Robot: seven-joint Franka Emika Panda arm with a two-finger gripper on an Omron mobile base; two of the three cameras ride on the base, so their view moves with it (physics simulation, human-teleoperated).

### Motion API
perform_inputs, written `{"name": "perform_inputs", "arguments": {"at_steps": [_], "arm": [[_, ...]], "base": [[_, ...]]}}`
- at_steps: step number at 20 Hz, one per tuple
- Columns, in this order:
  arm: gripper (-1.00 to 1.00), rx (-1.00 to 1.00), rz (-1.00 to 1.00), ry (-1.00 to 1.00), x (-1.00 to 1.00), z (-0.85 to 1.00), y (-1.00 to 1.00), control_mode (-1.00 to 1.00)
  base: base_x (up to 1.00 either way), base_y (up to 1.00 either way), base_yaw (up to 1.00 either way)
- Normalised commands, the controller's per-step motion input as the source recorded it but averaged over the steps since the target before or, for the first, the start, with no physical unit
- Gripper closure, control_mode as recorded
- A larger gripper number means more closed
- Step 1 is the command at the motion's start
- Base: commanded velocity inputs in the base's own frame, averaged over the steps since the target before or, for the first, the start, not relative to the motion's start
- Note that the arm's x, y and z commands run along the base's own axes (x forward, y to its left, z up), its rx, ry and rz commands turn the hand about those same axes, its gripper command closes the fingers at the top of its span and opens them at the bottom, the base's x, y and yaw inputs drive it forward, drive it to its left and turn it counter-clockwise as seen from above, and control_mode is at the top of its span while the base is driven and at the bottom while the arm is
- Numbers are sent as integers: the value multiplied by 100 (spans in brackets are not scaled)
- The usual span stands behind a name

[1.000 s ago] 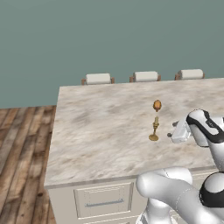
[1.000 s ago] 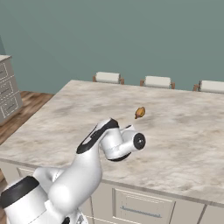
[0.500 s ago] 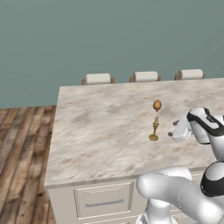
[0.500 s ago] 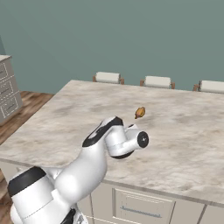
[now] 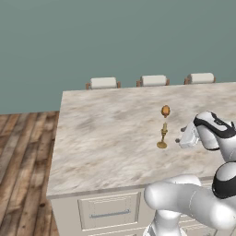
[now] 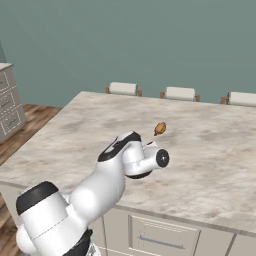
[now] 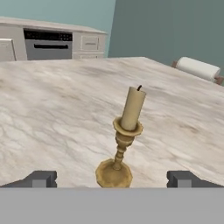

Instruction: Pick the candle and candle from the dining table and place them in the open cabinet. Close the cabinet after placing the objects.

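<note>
**A:** ok so where's the candle at? I see a slim tan taper candle on a thin brass stick holder (image 5: 162,136) standing upright on the big beige marble-look dining table (image 5: 106,133), toward the near right part of the top.

**B:** yep, and the hand view has it dead centre (image 7: 124,140), holder base flat on the marble, black wick on top. It looks tilted there, but that camera rolls with the hand, so I wouldn't read it as a real tilt.

**A:** and the white arm's two-finger gripper (image 7: 113,179)?

**B:** jaws spread wide. The dark fingertips (image 7: 40,178) sit far apart at the bottom of the hand view, one each side of the candle's base, not touching it. Nothing held.

**A:** from the left base view the gripper (image 5: 183,137) is low over the table, just right of the candle, pointed at it.

**B:** there's also a small brown oval thing (image 5: 165,110) on the table just behind the candle. The right base view shows it too (image 6: 160,129), past the arm's wrist.

**A:** white-cushioned wooden chairs (image 5: 103,83) line the far edge, cream drawer fronts (image 5: 109,211) on the near side.
</note>
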Motion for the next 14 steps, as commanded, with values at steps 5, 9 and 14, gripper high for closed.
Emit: {"name": "perform_inputs", "arguments": {"at_steps": [5,9,14], "arm": [[-100,-2,-1,0,10,-9,0,-100],[-100,-2,-1,0,19,-12,-1,-100],[-100,-3,-2,0,18,-9,0,-100]], "base": [[0,0,0],[0,0,0],[0,0,0]]}}
